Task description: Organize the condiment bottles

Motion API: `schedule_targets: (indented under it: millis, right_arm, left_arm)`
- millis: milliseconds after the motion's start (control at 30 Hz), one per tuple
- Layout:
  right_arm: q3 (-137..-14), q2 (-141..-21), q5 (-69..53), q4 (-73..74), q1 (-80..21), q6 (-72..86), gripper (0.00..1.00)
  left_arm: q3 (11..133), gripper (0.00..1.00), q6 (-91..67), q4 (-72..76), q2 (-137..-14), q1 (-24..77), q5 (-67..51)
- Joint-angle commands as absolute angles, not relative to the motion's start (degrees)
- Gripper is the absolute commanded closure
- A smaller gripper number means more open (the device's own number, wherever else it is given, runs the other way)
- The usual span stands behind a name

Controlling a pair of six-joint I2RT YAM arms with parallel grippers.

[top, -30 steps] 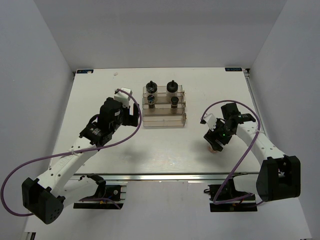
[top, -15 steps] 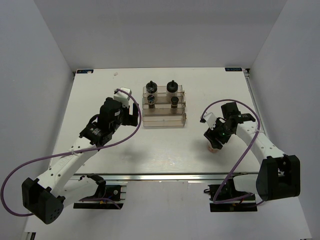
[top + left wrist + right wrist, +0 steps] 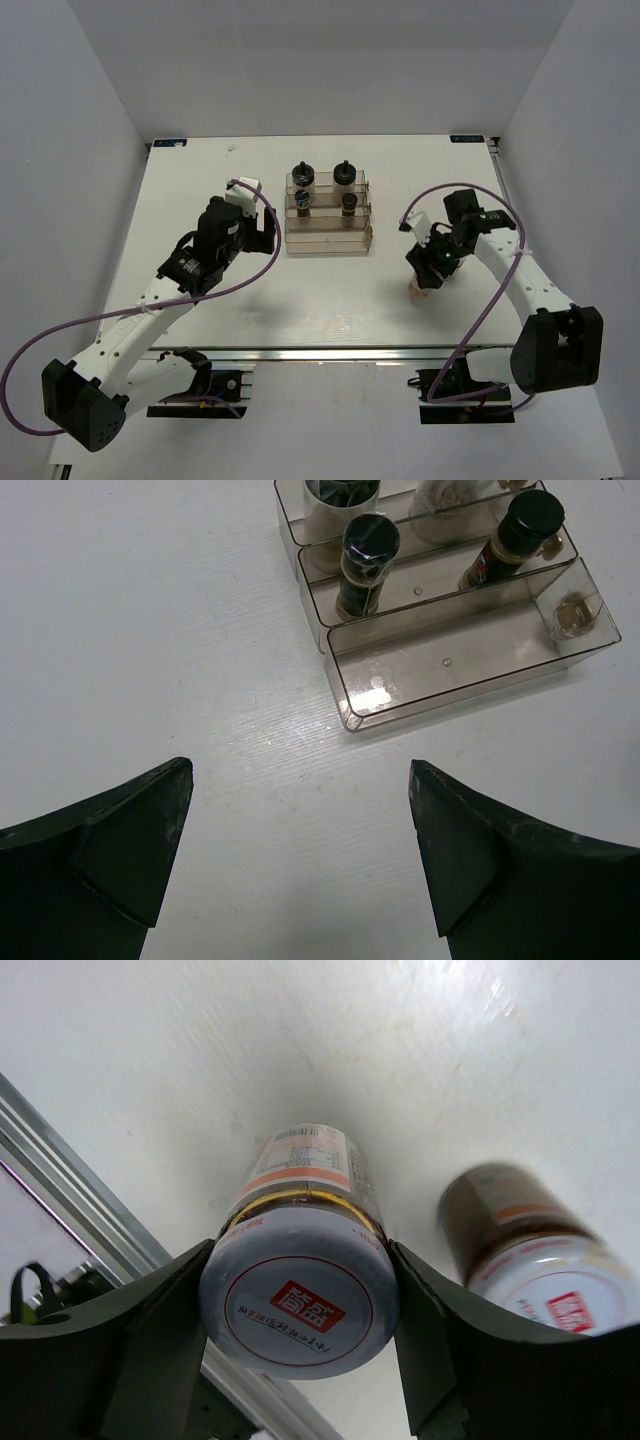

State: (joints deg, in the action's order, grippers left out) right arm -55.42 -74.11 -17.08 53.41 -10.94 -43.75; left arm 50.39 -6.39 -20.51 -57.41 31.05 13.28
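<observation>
The right fingers [image 3: 150, 1340] pinch a brown jar [image 3: 300, 1250] just under its white, red-marked lid, low over the worktop [image 3: 200, 180] and well right of the rack [image 3: 328, 240]. The left fingers [image 3: 120, 840] are spread wide, near the rack's front-left corner. Two dark jars [image 3: 365, 565] stand on the rack's middle step.

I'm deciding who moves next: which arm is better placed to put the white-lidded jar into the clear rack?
Likely right. The right gripper is closed on the white-lidded jar; the left gripper is open and empty, facing the clear rack.
</observation>
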Motion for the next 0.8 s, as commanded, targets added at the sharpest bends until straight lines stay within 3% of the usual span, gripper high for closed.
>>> schedule_targets:
  millis: [0, 200, 400, 767]
  right_arm:
    - [-63.7, -74.3, -24.8, 56.2, -11.7, -41.7, 1.00]
    - [-71.7, -77.5, -28.0, 55.5, -15.9, -36.8, 1.00]
    - [-82.3, -83.8, -25.1, 50.7, -26.5, -30.2, 1.00]
    - [-106.2, -104.1, -21.5, 49.4, -36.3, -26.5, 1.00]
  left_arm:
    - [49.9, 0.02, -5.9, -19.8, -55.9, 31.2, 14.6]
    - [49.7, 0.02, -5.8, -19.6, -55.7, 31.2, 15.1]
    - [49.5, 0.02, -5.6, -19.3, -55.1, 31.2, 16.2]
    - [49.2, 0.02, -5.3, -19.3, -54.7, 31.2, 19.2]
